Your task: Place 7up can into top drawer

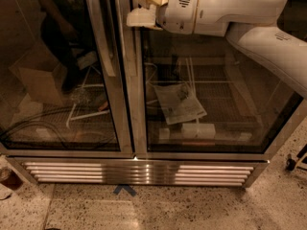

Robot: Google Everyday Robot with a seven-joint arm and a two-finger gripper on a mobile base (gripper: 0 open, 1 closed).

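Pincer [145,5] of a white robot arm [240,6] sits at 12 o'clock in the view, cut off by the upper edge, with tan and white parts pointing toward 9 o'clock. Whether the pincer is wide, narrow or holding anything cannot be told, and the 7up can cannot be made out anywhere, in the pincer or elsewhere. The arm runs off toward 3 o'clock, its forearm sloping down to the right edge.

Behind the arm stands a two-door glass cooler [134,128] that fills most of the view. A long metal handle [103,37] runs down the left door at 10 o'clock. Through the right door, near the centre, a printed paper sheet [180,102] lies tilted on a wire shelf, and a small white box [198,130] lies just beside it toward 6 o'clock. In the left door, at 9 o'clock, black cables [43,128] loop along the bottom, and the dim shape of a person [60,32] shows in the glass above a cardboard box [41,85].

A slatted metal grille [139,172] runs along the cooler's base. On the speckled floor [201,210] at 6 o'clock, a blue arrow mark [124,189] points at the grille. A black caster wheel [291,163] shows at 4 o'clock
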